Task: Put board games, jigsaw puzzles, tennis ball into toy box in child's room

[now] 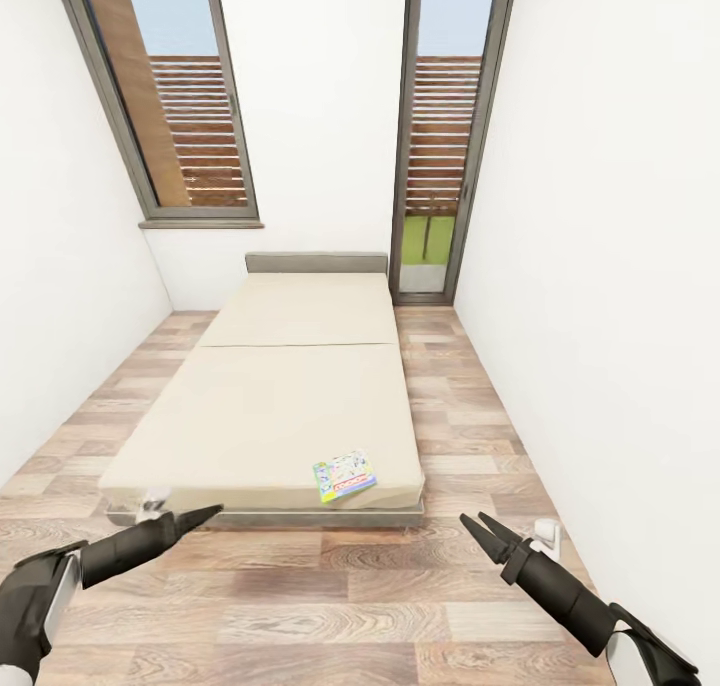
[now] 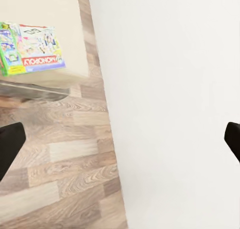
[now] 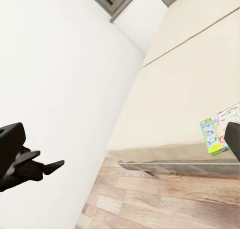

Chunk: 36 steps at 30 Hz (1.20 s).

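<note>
Both jaws stand apart, holding nothing: the black left gripper (image 1: 205, 514) at seven o'clock, the black right gripper (image 1: 476, 527) at five o'clock, over wood-plank floor (image 1: 330, 606). Between them, the white-and-green flat board game (image 1: 344, 477) lies near the foot corner of the beige-mattressed low bed (image 1: 290, 386).

Landmark: tall glass door (image 1: 440, 136), dark-framed, in the far wall right of centre.
Window (image 1: 165, 91): same far wall, well to the door's left, dark frame, grey sill under it.
Slatted wooden fence (image 1: 438, 131): outside, seen through the door glass.
Green strip (image 1: 428, 236): outside, low behind the door.
Small white object (image 1: 547, 534): part of my right arm, beside the gripper.
</note>
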### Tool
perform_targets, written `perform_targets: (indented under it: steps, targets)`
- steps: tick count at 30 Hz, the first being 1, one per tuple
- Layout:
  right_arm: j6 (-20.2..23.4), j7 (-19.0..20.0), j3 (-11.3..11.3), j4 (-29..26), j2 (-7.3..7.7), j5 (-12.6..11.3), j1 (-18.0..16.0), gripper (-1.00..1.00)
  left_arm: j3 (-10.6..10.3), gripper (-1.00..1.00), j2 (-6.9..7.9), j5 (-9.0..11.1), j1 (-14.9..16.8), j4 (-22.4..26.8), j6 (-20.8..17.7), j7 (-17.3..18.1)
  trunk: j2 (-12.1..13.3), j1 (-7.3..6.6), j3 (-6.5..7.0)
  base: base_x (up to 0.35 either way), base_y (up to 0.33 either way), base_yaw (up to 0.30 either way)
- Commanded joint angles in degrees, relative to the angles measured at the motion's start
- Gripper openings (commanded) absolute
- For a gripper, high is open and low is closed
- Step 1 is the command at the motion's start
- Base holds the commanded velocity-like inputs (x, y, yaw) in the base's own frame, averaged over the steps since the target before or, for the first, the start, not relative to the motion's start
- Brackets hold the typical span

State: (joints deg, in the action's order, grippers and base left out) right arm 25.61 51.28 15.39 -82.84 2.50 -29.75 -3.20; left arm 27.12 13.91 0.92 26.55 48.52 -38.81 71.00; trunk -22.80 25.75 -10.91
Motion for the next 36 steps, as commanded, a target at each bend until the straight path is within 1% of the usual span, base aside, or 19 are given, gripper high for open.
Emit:
perform_targets:
  steps: [1, 2, 8, 9, 13, 14, 16, 20, 24, 28, 31, 36]
  targets:
    - [0.55, 0.04, -0.01, 0.01, -0.02, -0.41, -0.04, 1.00, 0.05, 1.00, -0.65, 0.11, 0.15, -0.44, -0.65, -2.33, -0.12, 0.03, -0.11, 0.000, -0.003, 0.000]
    - [0.55, 0.04, -0.01, 0.01, -0.02, -0.41, -0.04, 1.00, 0.05, 1.00, -0.65, 0.11, 0.15, -0.44, -0.65, -2.33, -0.12, 0.03, -0.11, 0.000, -0.003, 0.000]
    - [0.81, -0.06, -0.20, -0.07, -0.10, -0.39, -0.05, 1.00, 0.04, 1.00, -4.13, 0.27, 0.76, -3.78, -1.02, -17.79, -0.12, 0.03, -0.11, 0.000, -0.001, 0.000]
    - [0.87, -0.08, -0.23, -0.09, -0.11, -0.52, -0.05, 1.00, 0.04, 1.00, -5.16, 0.36, 0.89, -5.22, -1.00, -22.77, -0.12, 0.03, -0.11, 0.000, 0.000, 0.000]
    - [0.97, -0.11, -0.20, -0.18, -0.12, -0.97, -0.05, 1.00, 0.04, 1.00, -7.13, 0.56, 1.14, -8.95, -0.65, -31.84, -0.12, 0.03, -0.11, 0.000, 0.000, 0.000]
    - [1.07, -0.11, -0.20, -0.31, -0.12, -1.12, -0.05, 1.00, 0.04, 1.00, -8.24, 0.63, 1.33, -10.97, -0.40, -35.54, -0.12, 0.03, -0.11, 0.000, 0.000, 0.000]
    - [1.32, -0.12, -0.19, -0.43, -0.12, -1.22, -0.05, 1.00, 0.04, 1.00, -9.35, 0.67, 1.76, -12.50, -0.12, -38.34, -0.12, 0.03, -0.11, 0.000, 0.000, 0.000]
    - [2.59, -0.06, -0.19, -0.58, -0.13, -1.40, -0.05, 1.00, 0.11, 1.00, -11.22, 0.82, 3.10, -14.38, 0.18, -41.75, -0.12, 0.03, -0.11, 0.000, 0.000, 0.000]
    - [3.54, -0.02, -0.18, -0.61, -0.13, -1.47, -0.05, 1.00, 0.21, 1.00, -11.87, 0.88, 3.55, -15.24, 0.45, -42.72, -0.12, 0.03, -0.11, 0.000, 0.000, 0.000]
    - [4.03, 0.03, -0.07, -0.49, -0.13, -1.58, -0.05, 1.00, 0.27, 1.00, -12.35, 0.91, 3.76, -15.74, 2.34, -43.02, -0.12, 0.03, -0.11, 0.001, -0.011, 0.000]
    - [4.17, 0.06, -0.03, -0.37, -0.13, -1.61, -0.05, 1.00, 0.26, 1.00, -12.49, 0.92, 3.82, -15.92, 4.02, -42.40, -0.12, 0.03, -0.11, 0.052, -0.122, 0.000]
    - [4.24, 0.12, -0.05, -0.20, -0.13, -1.63, -0.05, 1.00, 0.16, 1.00, -12.73, 0.86, 3.85, -16.10, 5.00, -41.69, -0.12, 0.03, -0.11, 0.130, -0.202, 0.000]
